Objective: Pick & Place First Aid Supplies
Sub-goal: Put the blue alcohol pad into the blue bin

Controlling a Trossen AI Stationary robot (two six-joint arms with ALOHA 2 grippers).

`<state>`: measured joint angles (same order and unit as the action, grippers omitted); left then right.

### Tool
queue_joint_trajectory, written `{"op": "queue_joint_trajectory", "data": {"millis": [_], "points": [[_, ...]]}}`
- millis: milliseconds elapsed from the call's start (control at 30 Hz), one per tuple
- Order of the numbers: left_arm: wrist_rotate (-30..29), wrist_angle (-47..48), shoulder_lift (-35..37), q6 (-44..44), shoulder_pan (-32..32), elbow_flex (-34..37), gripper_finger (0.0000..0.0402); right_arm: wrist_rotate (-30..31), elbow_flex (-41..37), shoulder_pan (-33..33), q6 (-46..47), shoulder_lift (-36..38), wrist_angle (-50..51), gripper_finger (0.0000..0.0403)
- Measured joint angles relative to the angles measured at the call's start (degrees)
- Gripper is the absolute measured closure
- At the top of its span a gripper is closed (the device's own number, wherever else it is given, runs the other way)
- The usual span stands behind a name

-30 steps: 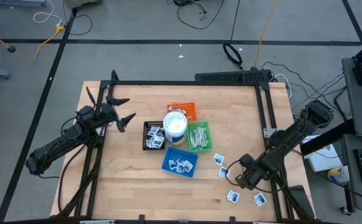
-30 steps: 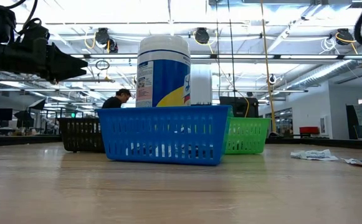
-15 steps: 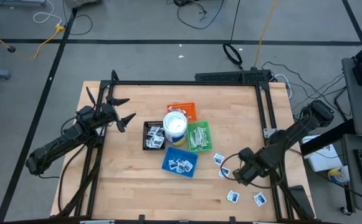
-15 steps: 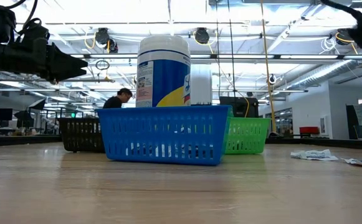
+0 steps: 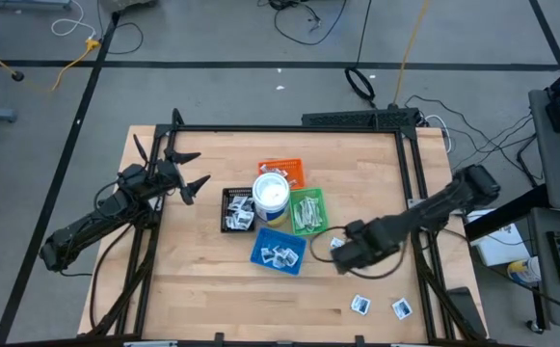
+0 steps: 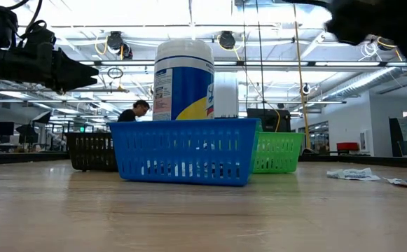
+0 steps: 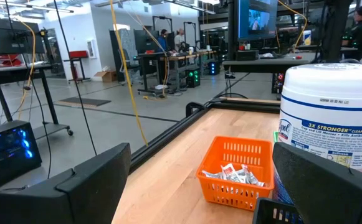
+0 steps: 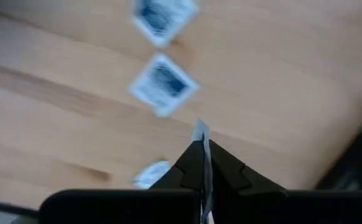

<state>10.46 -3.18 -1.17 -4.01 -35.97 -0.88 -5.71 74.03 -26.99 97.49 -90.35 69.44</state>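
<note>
Right gripper (image 5: 340, 254) hung over the table (image 5: 202, 289) just to the right of the blue tray (image 5: 278, 253), fingers pinched shut on a thin white packet (image 8: 200, 163) held edge-on (right wrist view showed the packet's edge rising between the dark fingertips). Below it on the wood lay two loose packets with dark-blue print (image 8: 164, 84) and another (image 8: 162, 15), blurred, with a third partly hidden by the gripper.

Two more packets (image 5: 360, 305) and (image 5: 401, 308) lay on the table near the front right corner, well apart from the trays.

Blue tray held several packets. Black tray (image 5: 238, 209) also held packets; green tray (image 5: 308, 212) held pale wrapped strips; orange tray (image 7: 237, 172) held a small heap of wrappers. White tub (image 5: 271, 196) with blue band stood upright amid the four trays.

Left gripper (image 5: 189, 170) hung above the table's left side, well apart from the trays, fingers spread wide and holding nothing.

A person showed far back in the room, low view.
</note>
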Motion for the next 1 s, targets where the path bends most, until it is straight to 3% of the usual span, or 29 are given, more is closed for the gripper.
{"op": "queue_joint_trajectory", "data": {"millis": [667,1000], "points": [[0.0,0.0,0.0,-0.02,0.0,-0.01,0.0004,1.42,41.22,14.43,-21.68,-30.47,-0.65,0.0402],[0.0,0.0,0.0,0.0,0.0,-0.01,0.0004,3.0,44.55,15.04,-23.55,-36.75,-4.3,0.0402]]}}
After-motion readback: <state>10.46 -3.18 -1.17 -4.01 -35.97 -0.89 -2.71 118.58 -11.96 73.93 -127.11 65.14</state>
